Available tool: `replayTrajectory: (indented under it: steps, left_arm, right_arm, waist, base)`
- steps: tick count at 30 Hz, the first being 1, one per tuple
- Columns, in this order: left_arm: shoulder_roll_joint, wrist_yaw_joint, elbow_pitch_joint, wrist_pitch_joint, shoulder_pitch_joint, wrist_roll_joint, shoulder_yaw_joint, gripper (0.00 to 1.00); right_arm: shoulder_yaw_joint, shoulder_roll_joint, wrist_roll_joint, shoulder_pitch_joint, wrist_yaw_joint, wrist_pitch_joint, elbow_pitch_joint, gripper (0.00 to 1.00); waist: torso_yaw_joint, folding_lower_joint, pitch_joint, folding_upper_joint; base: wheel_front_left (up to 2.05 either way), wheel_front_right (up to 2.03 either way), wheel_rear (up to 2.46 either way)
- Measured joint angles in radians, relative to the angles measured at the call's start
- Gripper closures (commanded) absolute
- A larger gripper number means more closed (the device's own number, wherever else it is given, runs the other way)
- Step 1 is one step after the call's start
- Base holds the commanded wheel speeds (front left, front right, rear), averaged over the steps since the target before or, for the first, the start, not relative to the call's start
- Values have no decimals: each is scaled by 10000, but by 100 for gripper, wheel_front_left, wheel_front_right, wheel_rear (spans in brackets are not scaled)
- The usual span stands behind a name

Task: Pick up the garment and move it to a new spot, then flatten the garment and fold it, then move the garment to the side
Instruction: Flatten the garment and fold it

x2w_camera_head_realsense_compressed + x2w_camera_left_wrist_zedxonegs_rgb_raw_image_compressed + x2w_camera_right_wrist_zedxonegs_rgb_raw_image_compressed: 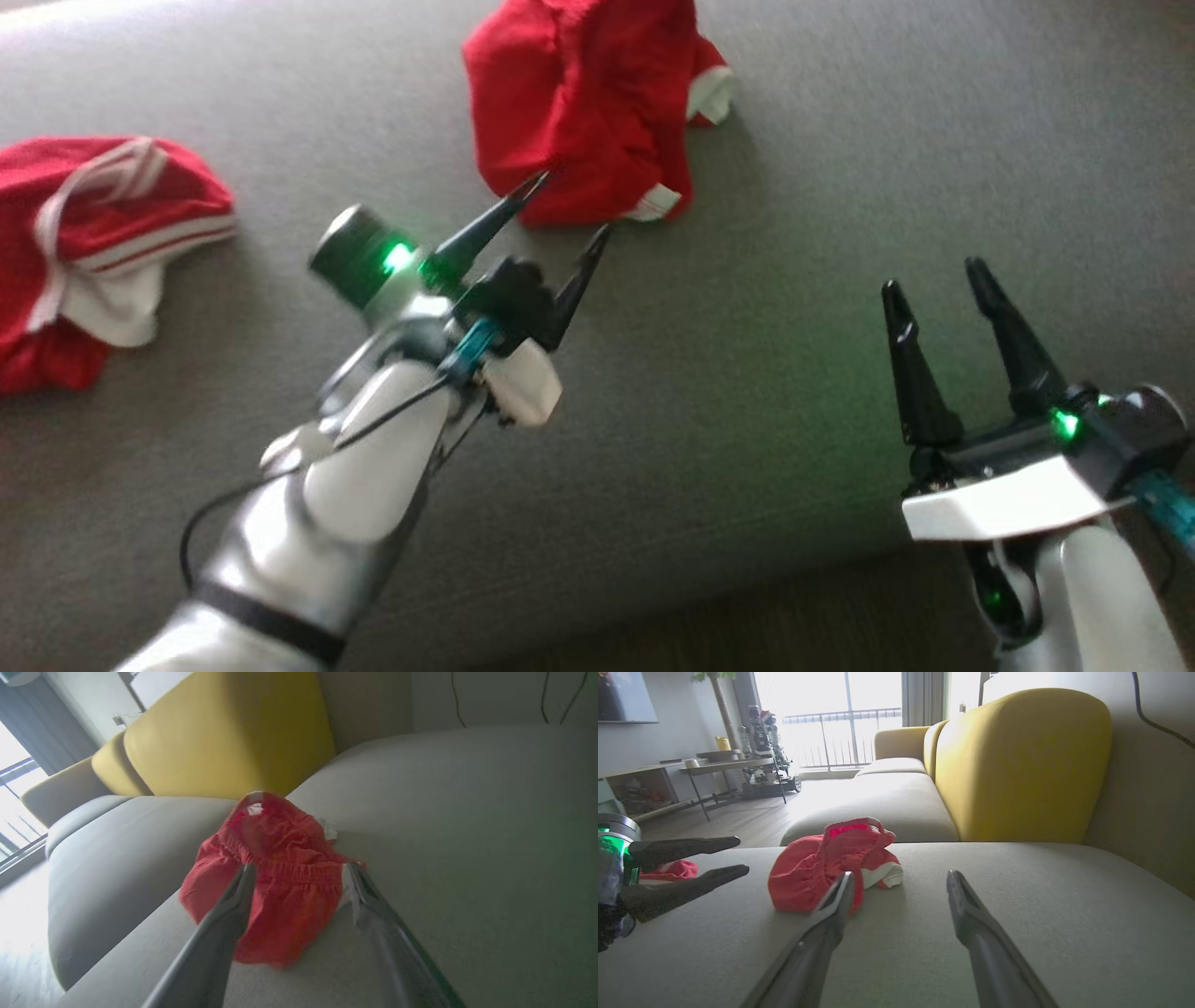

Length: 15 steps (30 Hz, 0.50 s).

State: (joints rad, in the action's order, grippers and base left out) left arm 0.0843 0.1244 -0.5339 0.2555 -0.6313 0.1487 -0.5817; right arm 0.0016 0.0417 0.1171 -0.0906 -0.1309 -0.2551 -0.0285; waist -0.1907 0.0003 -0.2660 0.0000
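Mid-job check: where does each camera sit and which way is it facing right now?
Head: up top, looking down on the grey fabric sofa seat; left hand and right hand show, both open.
Left wrist: along its fingers at the crumpled red cloth garment, yellow upholstered backrest behind.
Right wrist: across the seat at that garment; own fingers plus the left hand.
Shared: all three see the garment.

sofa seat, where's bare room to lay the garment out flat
Widest bare patch: seat cushion right of the crumpled red garment, beyond the right gripper. Crowded: the strip between that garment and the striped red garment, where the left gripper reaches in.
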Motion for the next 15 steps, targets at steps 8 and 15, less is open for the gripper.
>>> replayTrajectory:
  steps: [8, 15]
  left_arm:
    - [-104, 79, -1795, -428, -2456, 25, -2251, 0]
    - [-213, 81, -3022, -1340, -3935, 104, -3841, 0]
  right_arm:
    - [-40, 2, 226, -473, 0, 0, -17, 0]
    - [0, 0, 341, -640, 0, 0, -8, 0]
  waist:
    - [-660, -1, -964, 0]
    - [-954, -2, -1359, 0]
  base:
    - [0, 0, 0]
    - [0, 0, 0]
